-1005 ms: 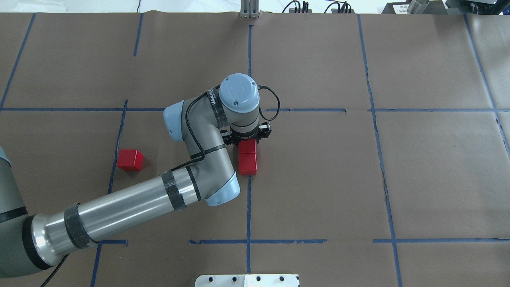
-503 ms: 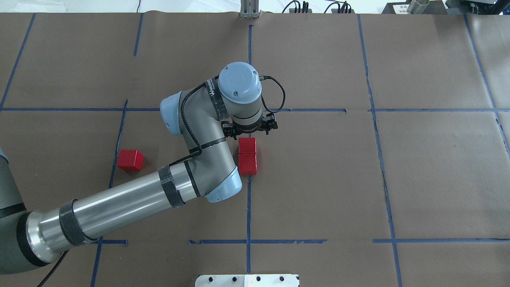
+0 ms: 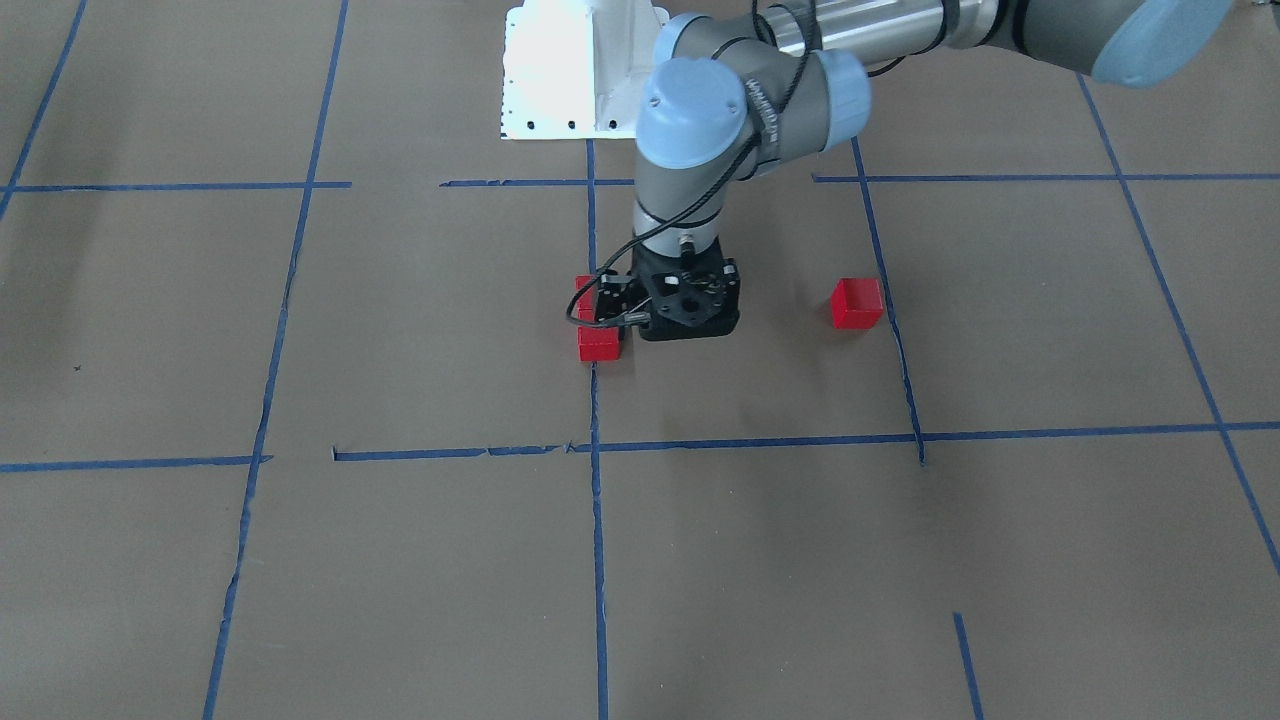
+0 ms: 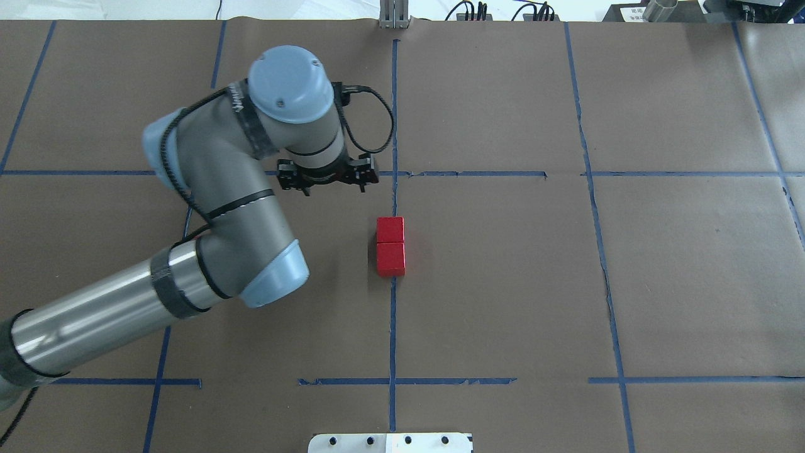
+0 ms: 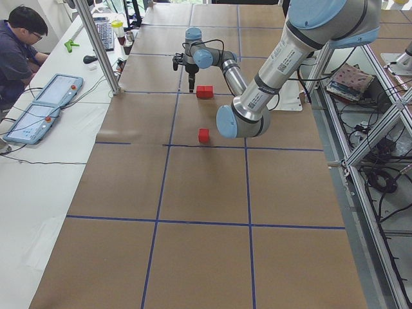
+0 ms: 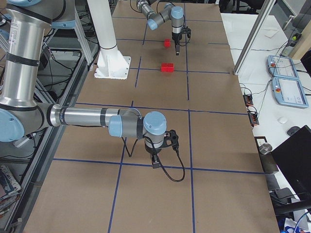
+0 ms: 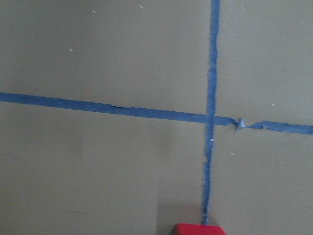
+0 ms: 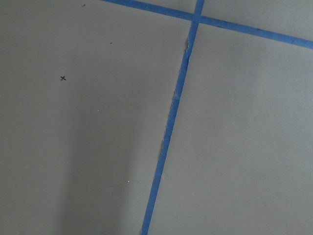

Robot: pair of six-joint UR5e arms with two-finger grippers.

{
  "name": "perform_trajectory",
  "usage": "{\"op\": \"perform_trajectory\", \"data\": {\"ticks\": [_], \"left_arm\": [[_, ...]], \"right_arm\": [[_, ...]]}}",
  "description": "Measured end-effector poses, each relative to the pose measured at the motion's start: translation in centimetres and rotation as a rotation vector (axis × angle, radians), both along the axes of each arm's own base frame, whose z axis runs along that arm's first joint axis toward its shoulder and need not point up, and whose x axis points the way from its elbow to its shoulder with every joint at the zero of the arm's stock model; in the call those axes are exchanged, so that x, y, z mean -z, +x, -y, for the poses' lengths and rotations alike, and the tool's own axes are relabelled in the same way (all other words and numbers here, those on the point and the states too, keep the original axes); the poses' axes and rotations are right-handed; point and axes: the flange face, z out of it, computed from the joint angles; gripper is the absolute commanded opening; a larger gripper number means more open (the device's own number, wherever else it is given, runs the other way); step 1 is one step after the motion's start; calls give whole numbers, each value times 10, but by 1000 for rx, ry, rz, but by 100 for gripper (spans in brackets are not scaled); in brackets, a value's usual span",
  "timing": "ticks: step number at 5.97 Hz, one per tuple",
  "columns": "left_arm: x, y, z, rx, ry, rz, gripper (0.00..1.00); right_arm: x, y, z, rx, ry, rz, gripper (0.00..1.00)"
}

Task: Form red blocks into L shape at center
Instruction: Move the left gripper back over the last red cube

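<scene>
The left gripper (image 4: 327,180) hangs over the far horizontal tape line (image 4: 478,173), just left of the vertical blue tape line (image 4: 392,327) in the overhead view. Its jaws are spread and it grips nothing. Two red blocks (image 4: 390,229) sit touching, in a straight row on the vertical blue tape line, inside the center (image 4: 490,283) and closer to its far edge. The overhead view shows the left gripper apart from them. The third red block (image 3: 857,303) lies alone on the robot's left, just beside another tape line, well apart from the pair. In the overhead view the left arm (image 4: 214,207) hides it. The left wrist view shows a tape crossing and the edge of one red block at the bottom. The right gripper (image 6: 155,162) appears only in the exterior right view, well above the paper and far from the blocks. Whether it is spread or pressed together cannot be told.
</scene>
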Motion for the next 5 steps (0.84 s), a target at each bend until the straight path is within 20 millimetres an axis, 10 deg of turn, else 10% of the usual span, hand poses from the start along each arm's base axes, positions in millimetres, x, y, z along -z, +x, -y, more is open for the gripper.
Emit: {"op": "perform_trajectory", "data": {"ticks": [2, 5], "left_arm": [[-79, -70, -5, -3, -18, 56, 100], [-171, -100, -19, -84, 47, 91, 100]], "right_arm": [[-1, 0, -1, 0, -3, 0, 100], [0, 0, 0, -1, -3, 0, 100]]}}
